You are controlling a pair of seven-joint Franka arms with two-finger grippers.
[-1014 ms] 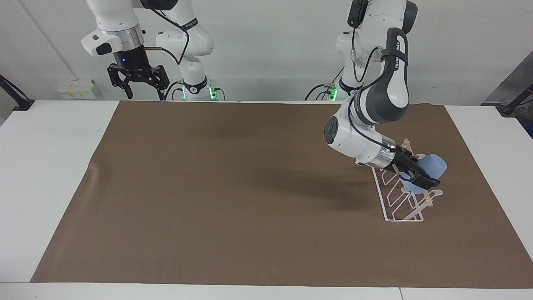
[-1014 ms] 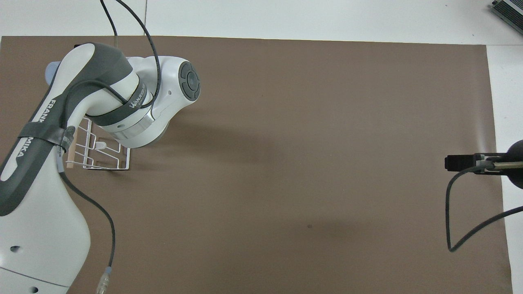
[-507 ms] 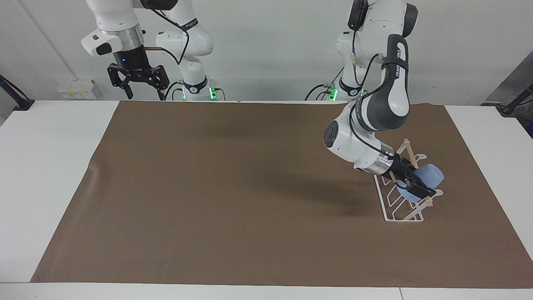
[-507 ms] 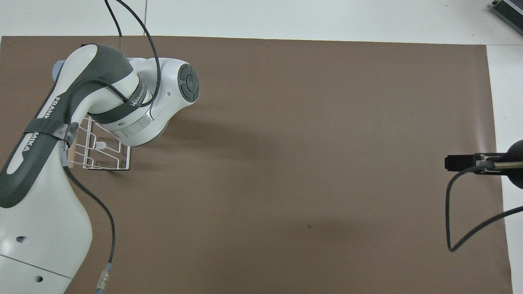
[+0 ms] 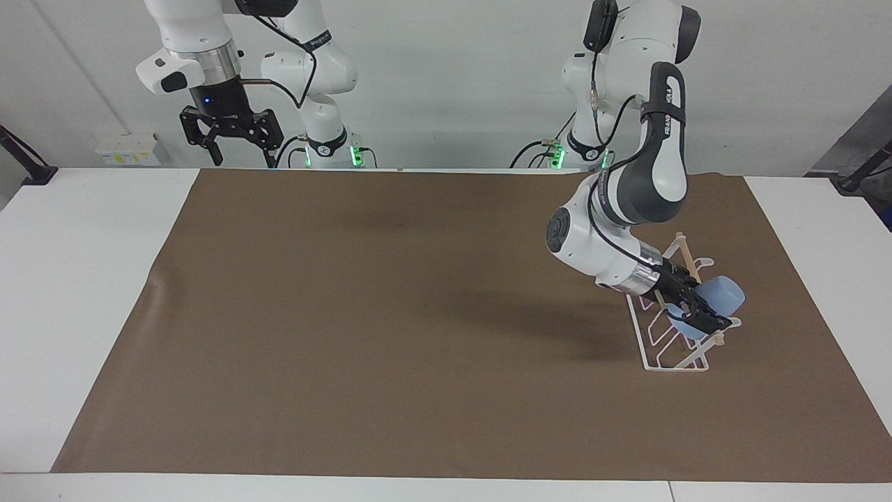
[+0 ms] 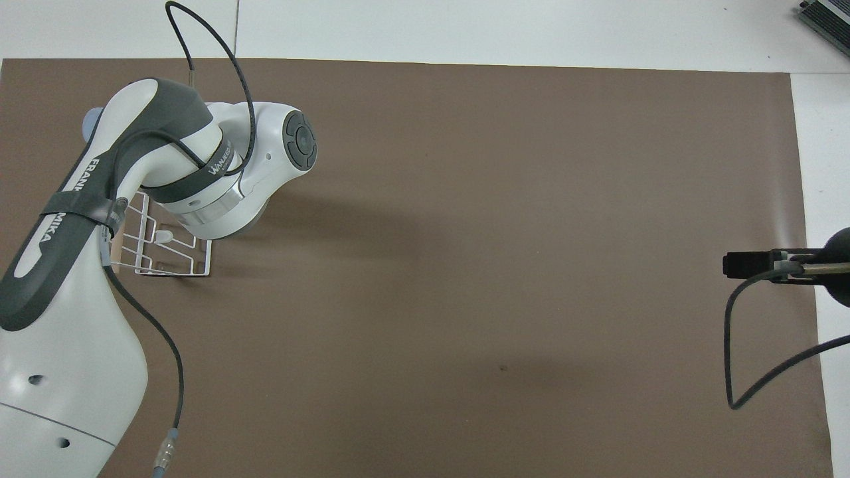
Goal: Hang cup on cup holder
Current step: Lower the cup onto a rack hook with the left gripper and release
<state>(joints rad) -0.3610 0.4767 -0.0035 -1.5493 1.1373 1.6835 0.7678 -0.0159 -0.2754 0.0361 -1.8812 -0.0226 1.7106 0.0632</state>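
The light-blue cup (image 5: 726, 294) lies tilted over the slanted prongs of the white wire cup holder (image 5: 667, 352), at the end of the rack farther from the robots, beside its wooden dowel (image 5: 686, 254). My left gripper (image 5: 699, 312) is shut on the cup's rim end and holds it down against the rack. In the overhead view my left arm covers the gripper; only a sliver of the cup (image 6: 89, 123) and part of the cup holder (image 6: 169, 259) show. My right gripper (image 5: 233, 141) waits open and empty, raised over the mat toward the right arm's end, and its tip shows in the overhead view (image 6: 732, 264).
A brown mat (image 5: 390, 321) covers most of the white table (image 5: 77, 279). The cup holder stands on the mat toward the left arm's end. A black cable (image 6: 750, 372) hangs from the right arm.
My left gripper has lowered the cup a little onto the cup holder's prongs, and the arm's wrist has shifted slightly. The right arm has not moved.
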